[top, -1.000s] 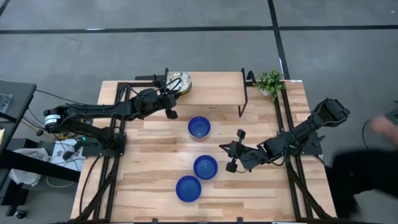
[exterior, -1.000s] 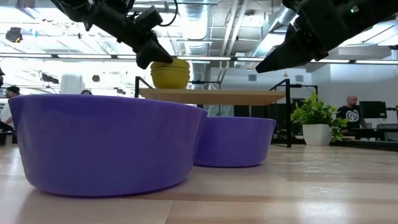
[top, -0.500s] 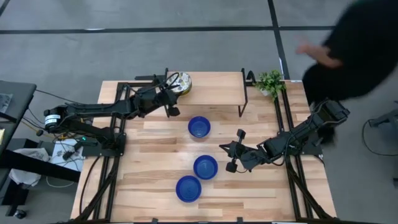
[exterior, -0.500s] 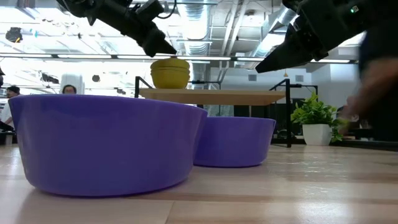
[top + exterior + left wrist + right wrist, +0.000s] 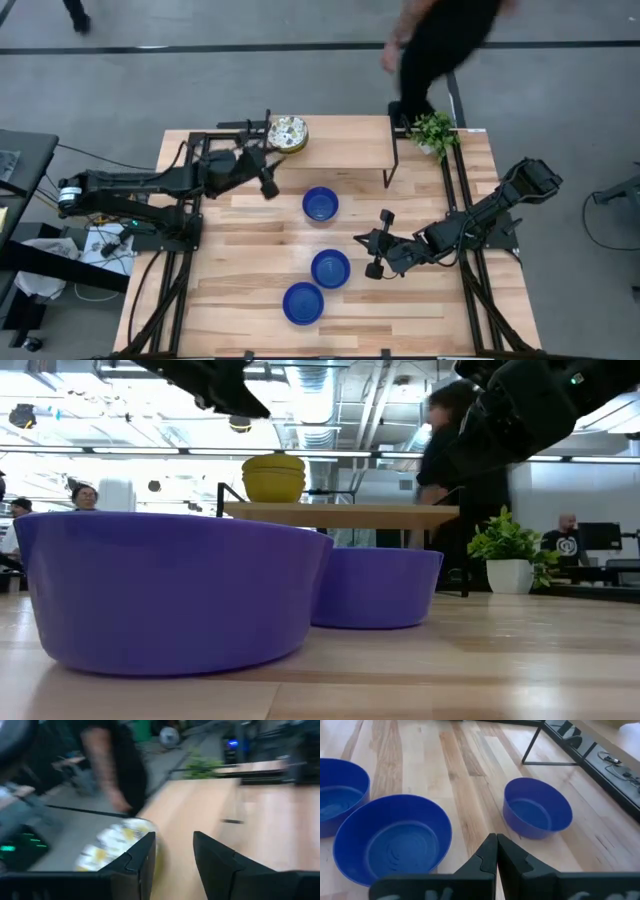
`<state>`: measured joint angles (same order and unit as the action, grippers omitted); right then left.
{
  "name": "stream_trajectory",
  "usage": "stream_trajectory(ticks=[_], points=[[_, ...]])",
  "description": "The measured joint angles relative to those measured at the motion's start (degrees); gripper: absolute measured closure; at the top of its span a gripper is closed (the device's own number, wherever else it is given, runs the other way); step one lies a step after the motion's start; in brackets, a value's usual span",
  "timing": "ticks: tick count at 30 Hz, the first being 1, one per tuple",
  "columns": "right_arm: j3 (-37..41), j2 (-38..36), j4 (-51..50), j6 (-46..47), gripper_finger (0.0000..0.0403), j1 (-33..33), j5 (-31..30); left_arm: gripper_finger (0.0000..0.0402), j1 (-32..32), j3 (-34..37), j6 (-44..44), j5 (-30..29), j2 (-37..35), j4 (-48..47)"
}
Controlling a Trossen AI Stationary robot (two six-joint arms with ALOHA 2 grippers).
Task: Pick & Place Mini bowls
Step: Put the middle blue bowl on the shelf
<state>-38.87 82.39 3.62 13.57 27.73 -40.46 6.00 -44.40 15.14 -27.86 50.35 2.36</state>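
A speckled cream bowl (image 5: 288, 132) is seen on the raised wooden shelf (image 5: 345, 141), just beyond the left gripper (image 5: 266, 176), whose fingers (image 5: 142, 859) are spread and empty — no contact is made. Three blue bowls (image 5: 320, 204) are spaced along the table (image 5: 240, 250); the right gripper (image 5: 372, 252), pressed together, is held beside the middle one.

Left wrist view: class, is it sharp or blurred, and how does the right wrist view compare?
Left wrist view: smeared by motion, the speckled bowl and person soft. Right wrist view: crisp, blue bowls clearly edged.
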Motion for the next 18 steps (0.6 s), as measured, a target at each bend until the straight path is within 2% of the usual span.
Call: stream_trajectory(ticks=[4,9,11,15,18], points=[[0.0,0.0,0.0,-0.01,0.0403,0.05,0.16,0.027,-8.0,1.79,-9.7,1.22,-2.85,-5.24],[-0.02,1.32,0.92,0.13,0.0387,0.69,0.27,0.027,-19.7,7.86,-21.78,3.67,-4.12,-4.0],[-0.02,3.04,4.29,0.02,0.0368,0.79,0.2,0.027,-23.88,10.82,-24.27,3.37,-3.68,-0.46],[-0.04,7.73,13.91,-4.68,0.0326,0.12,0.14,0.027,-30.99,17.25,-25.71,0.22,-0.46,13.18],[-1.53,9.99,15.83,-6.91,0.0305,-0.68,0.19,0.027,-34.15,20.0,-25.68,-0.92,1.88,20.03]])
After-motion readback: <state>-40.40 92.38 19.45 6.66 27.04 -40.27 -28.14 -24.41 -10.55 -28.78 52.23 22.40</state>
